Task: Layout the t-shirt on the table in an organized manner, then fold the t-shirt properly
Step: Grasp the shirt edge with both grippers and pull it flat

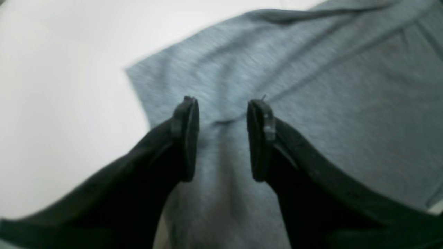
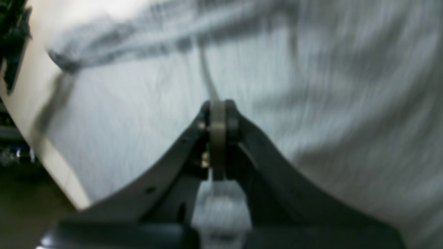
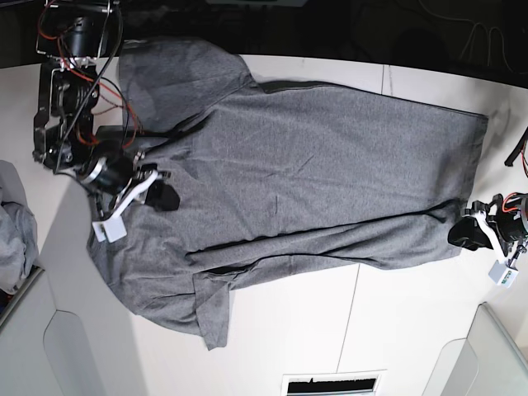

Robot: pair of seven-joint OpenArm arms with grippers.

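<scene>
The dark-grey t-shirt (image 3: 313,165) lies spread across the white table (image 3: 396,330), collar end at the left and hem at the right, with a folded ridge along its lower part. My right gripper (image 3: 165,198) is over the collar end. In the blurred right wrist view it (image 2: 218,107) is shut, with a thin ridge of shirt (image 2: 346,86) running up from its tips. My left gripper (image 3: 466,233) is at the lower hem corner. In the left wrist view it (image 1: 223,103) is open well above the shirt (image 1: 346,86), with a small wrinkle between its fingers.
A paler grey cloth bundle (image 3: 12,223) lies at the left edge. Light grey bins stand at the front left (image 3: 49,346) and front right (image 3: 495,355). A dark seam line (image 3: 355,305) crosses the table. Bare table (image 1: 52,103) shows right of the hem.
</scene>
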